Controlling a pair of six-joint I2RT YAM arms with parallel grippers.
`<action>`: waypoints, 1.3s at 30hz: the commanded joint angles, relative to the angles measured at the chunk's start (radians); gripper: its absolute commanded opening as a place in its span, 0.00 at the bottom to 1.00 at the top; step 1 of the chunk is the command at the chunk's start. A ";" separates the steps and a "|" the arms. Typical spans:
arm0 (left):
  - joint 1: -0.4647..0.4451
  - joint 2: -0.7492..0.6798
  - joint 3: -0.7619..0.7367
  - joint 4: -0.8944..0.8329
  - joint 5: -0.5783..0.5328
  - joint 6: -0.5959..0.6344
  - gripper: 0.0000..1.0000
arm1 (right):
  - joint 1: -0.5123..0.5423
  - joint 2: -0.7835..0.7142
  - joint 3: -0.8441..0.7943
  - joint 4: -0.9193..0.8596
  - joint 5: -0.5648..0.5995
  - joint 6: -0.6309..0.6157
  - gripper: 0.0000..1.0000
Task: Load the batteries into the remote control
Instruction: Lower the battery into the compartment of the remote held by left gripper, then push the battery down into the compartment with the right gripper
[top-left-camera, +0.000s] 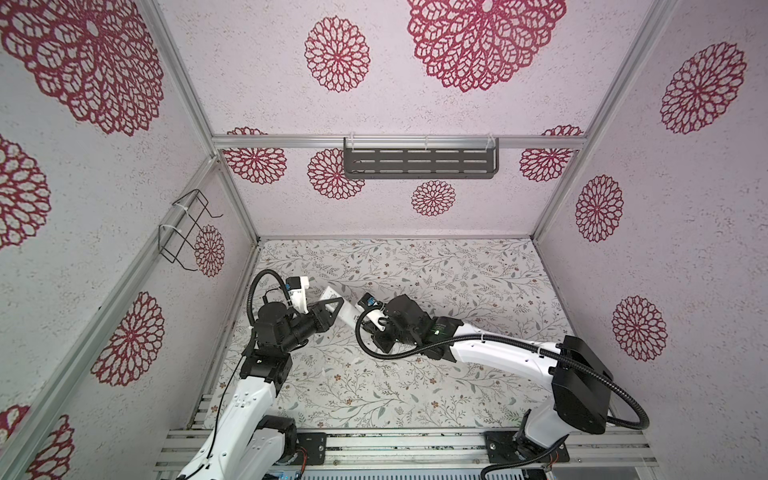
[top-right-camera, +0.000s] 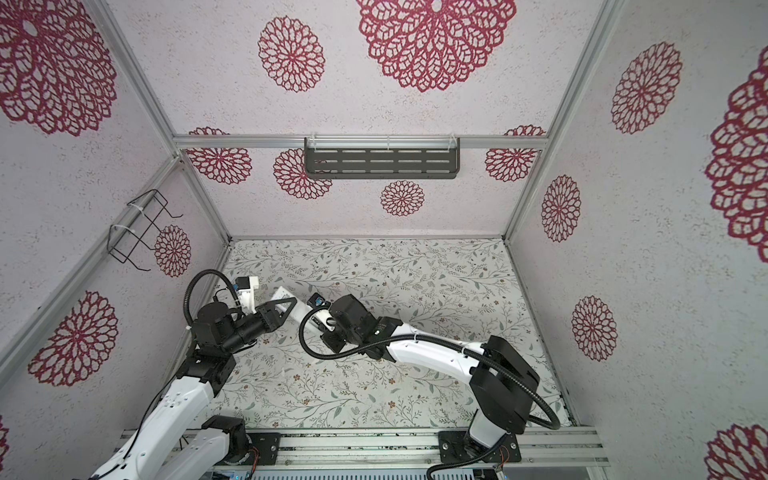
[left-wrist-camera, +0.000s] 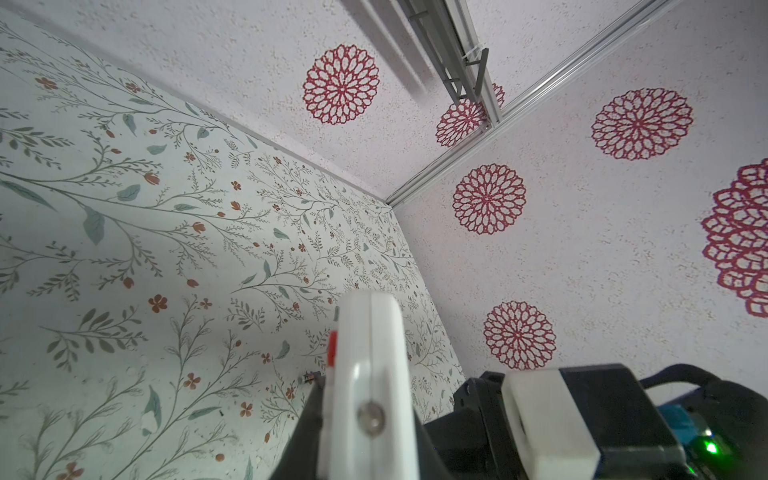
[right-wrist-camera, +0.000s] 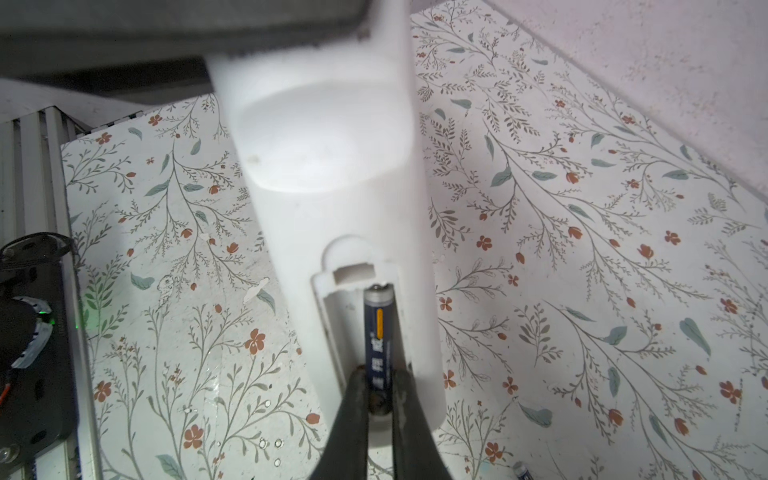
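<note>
- Right wrist view: the white remote (right-wrist-camera: 332, 166) runs down the centre of the frame, back side showing, with its battery bay (right-wrist-camera: 343, 328) uncovered.
- A dark battery (right-wrist-camera: 379, 332) lies along the right-hand slot of the bay, its silvery tip close to the bay's upper end. The left-hand slot is empty.
- At bottom centre, the right fingers (right-wrist-camera: 353, 415) are closed tight on the battery's lower end.
- Left wrist view: at the bottom of the frame, the left fingers (left-wrist-camera: 305, 432) are clamped on the remote, seen edge-on. They appear to hold it up off the floral table (left-wrist-camera: 124, 208).
- Both top views show the two arms meeting left of centre, with the remote between them.
- A spare battery (right-wrist-camera: 521, 469) lies on the table at the lower right of the right wrist frame.
- Step in hand, as I judge it: seating the first battery. The next move likely calls for pressing the held end down flat, letting go, then fetching the spare for the empty slot.
</note>
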 joint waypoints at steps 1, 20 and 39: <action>-0.021 -0.033 0.013 0.196 0.271 -0.178 0.05 | -0.009 0.002 -0.033 0.110 0.082 -0.019 0.12; -0.015 -0.030 0.019 0.317 0.374 -0.299 0.03 | -0.008 0.016 -0.056 0.201 0.080 -0.115 0.11; -0.001 -0.045 0.021 0.299 0.375 -0.297 0.05 | -0.004 0.025 -0.036 0.133 0.146 -0.139 0.19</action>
